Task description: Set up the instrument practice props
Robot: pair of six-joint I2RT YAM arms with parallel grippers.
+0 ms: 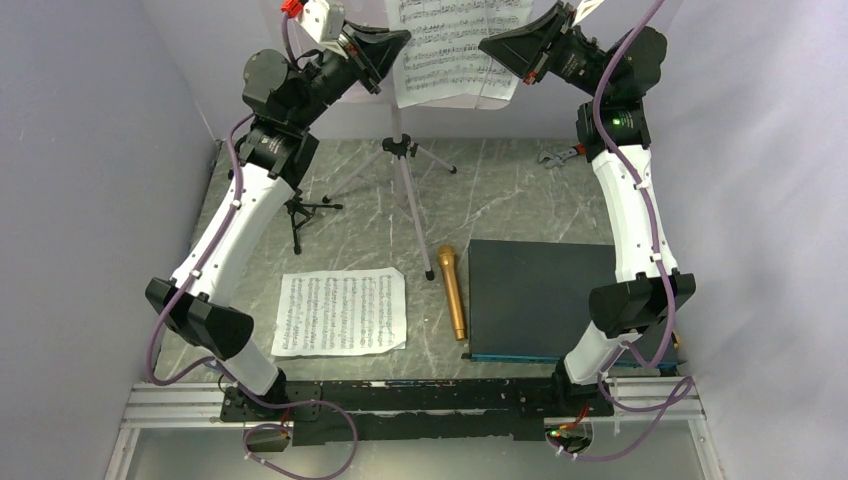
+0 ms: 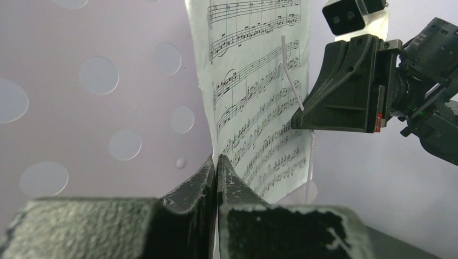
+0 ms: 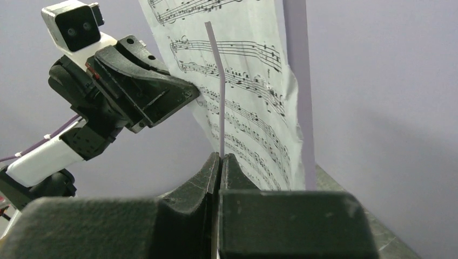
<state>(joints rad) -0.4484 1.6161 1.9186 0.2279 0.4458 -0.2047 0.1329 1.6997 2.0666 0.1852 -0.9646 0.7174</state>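
Nearest the arm bases, a loose sheet-music page [image 1: 340,313] lies flat on the grey marbled bench [image 1: 500,190]. The gold microphone [image 1: 452,292] lies near its right side, and a dark flat board [image 1: 540,300] sits just beside the microphone. The right arm's elbow hangs over the board's right edge.

Farther back on the left, the small black tripod mic stand [image 1: 300,210] is partly hidden under the left arm. At mid-bench the silver tripod [image 1: 402,170] carries the pale perforated music stand [image 2: 146,102], with one leg reaching forward between the page and the microphone. A wrench [image 1: 558,155] lies at the back right.

Up high at the back, a second sheet-music page [image 1: 458,45] stands upright on the stand. The left gripper [image 1: 403,37] has its fingers pressed together on that page's left edge. The right gripper [image 1: 485,45] pinches a thin white retaining strip [image 3: 220,108] that crosses the front of the page.
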